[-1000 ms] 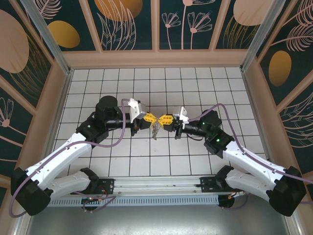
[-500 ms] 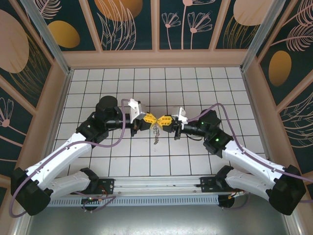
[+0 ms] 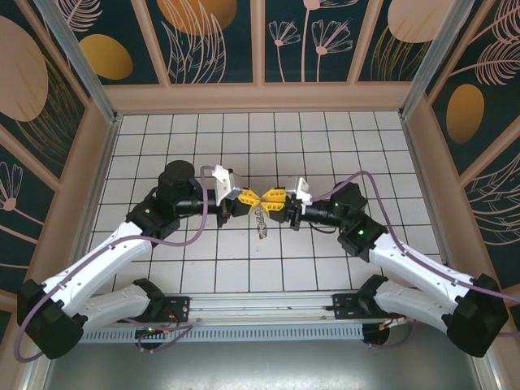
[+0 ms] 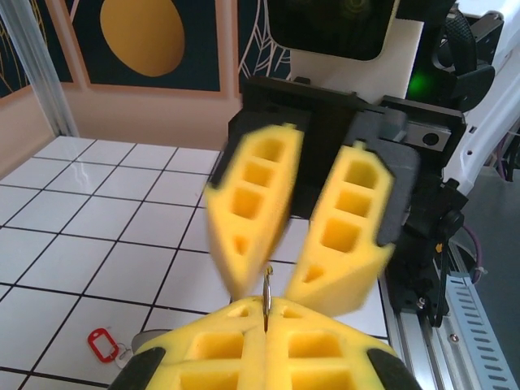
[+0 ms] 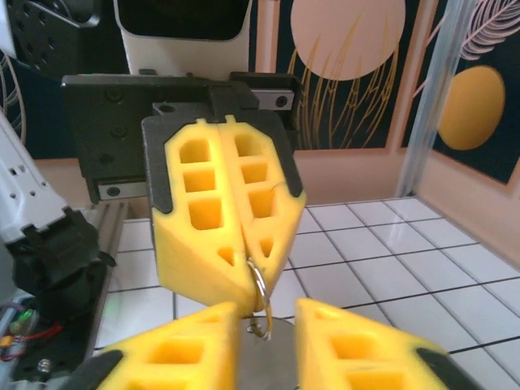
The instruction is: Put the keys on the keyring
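Left gripper [image 3: 250, 197], raised over the middle of the worktop [image 3: 325, 138], has its yellow fingers pressed together on the thin wire of the keyring [image 5: 258, 286]; the right gripper [image 3: 274, 197] faces it tip to tip, fingers spread on either side of the wire and gripping nothing; a bunch of plain keys [image 3: 260, 219] dangles from the ring between the two.

Key with the red tag [image 4: 103, 344] lies flat on the white tiles below the raised fingers, on the side toward the worktop's far edge, not yet on the ring; by the look of things the job stands at its pick-up stage, the ring held ready while the tagged key waits to be fetched.

Next move appears to fall to the right gripper; it would need to draw clear of the wire, drop to the tiles and pinch the small key by an edge, then bring its hole to the ring's opening, which cannot be made out.

Hanging keys crowd the space above the tagged key; a flat key on smooth tile offers little to grip; purple cables [image 3: 187, 236] loop beside both arms, well clear of the work.
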### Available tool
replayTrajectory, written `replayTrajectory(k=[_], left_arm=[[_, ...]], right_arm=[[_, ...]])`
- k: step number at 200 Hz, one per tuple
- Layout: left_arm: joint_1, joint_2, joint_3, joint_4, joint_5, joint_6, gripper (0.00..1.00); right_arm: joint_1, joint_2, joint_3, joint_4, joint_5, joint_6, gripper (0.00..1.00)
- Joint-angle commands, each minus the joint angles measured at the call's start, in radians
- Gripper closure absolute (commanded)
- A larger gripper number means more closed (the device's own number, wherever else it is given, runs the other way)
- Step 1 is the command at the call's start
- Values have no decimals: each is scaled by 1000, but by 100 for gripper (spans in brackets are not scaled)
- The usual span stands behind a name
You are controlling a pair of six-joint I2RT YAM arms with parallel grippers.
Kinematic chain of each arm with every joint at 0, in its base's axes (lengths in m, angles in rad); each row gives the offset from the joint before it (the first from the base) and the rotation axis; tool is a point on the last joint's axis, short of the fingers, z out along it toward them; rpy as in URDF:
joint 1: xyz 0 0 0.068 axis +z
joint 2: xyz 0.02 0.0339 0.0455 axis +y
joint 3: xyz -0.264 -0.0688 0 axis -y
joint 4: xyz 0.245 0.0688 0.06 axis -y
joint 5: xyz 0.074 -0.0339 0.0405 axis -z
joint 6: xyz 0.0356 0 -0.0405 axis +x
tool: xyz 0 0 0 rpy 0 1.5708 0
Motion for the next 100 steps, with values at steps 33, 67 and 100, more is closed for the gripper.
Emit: replayTrajectory(k=[33, 67, 100], left_arm=[[-5, -30, -69, 89, -101, -26, 100], [-6, -41, -108, 108, -167, -67, 100], [-6, -95, -163, 139, -221, -116, 100]], right_arm=[[4, -147, -47, -95, 172, 102, 52], [-25, -206, -39, -272, 342, 201, 35], [-205, -105, -14, -444, 401, 343, 33]])
